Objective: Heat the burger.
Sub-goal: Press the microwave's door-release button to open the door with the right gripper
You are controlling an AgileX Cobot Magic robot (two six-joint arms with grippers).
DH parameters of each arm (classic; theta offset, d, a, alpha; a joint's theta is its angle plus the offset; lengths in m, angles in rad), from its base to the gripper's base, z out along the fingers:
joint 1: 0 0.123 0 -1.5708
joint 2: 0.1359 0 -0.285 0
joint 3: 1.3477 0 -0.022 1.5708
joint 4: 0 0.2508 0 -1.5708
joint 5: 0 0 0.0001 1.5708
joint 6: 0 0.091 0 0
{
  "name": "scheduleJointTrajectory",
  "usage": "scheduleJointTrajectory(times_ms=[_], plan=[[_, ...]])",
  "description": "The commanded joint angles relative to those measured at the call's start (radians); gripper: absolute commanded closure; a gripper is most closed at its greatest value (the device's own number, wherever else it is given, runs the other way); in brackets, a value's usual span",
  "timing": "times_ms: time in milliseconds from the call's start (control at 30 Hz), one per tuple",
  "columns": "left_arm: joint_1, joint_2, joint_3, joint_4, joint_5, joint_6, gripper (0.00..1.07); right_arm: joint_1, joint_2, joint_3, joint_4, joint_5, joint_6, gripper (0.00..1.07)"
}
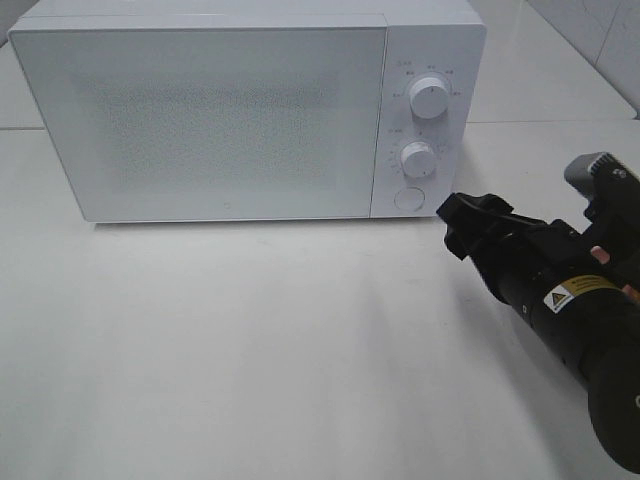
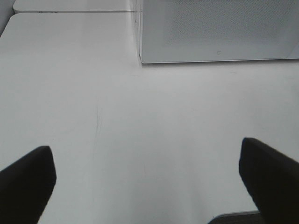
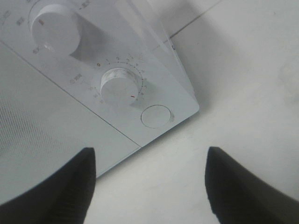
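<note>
We see a white microwave (image 1: 220, 120) standing at the back of the pale tabletop (image 1: 250, 370), its frosted door (image 1: 200, 60) shut flush. On the control panel to the right of the door, two round dials sit one above the other, the upper knob (image 1: 429, 96) and the lower knob (image 1: 417, 159), with a round button (image 1: 408, 198) beneath them.

The right arm (image 1: 570, 300) comes in from the right edge of the high view, low over the tabletop. Its black right fingers (image 3: 60, 186) point toward the lower right corner of the microwave, near the round button but apart from it. In the wrist view these fingers are spread apart with nothing between them. Only bare tabletop and the corner of the panel show in the gap, and the fingers touch nothing.

The left fingers (image 2: 25, 182) show in their own wrist view alone. They stand wide apart and empty above the tabletop, well back from the microwave, whose lower front left corner lies at the far side of that view. A faint dark scuff (image 2: 98, 122) marks the surface ahead of them.

We cannot find the burger in any of the three views — the frosted door gives no look inside, so we cannot tell where it is.
</note>
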Motion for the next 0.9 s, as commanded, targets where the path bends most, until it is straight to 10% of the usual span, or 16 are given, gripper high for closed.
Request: scheduleJointTrajectory(times_ms=[33, 533, 900], plan=[[0.004, 0.001, 0.001, -0.004, -0.003, 0.000, 0.06, 0.003, 0.003, -0.001, -0.016, -0.005, 0.228, 0.51], [0.004, 0.001, 0.001, -0.004, -0.003, 0.000, 0.06, 0.003, 0.003, -0.001, -0.019, 0.070, 0.695, 1.07], [0.004, 0.001, 0.001, -0.004, -0.003, 0.000, 0.06, 0.000, 0.003, -0.003, -0.017, 0.075, 0.752, 1.07]])
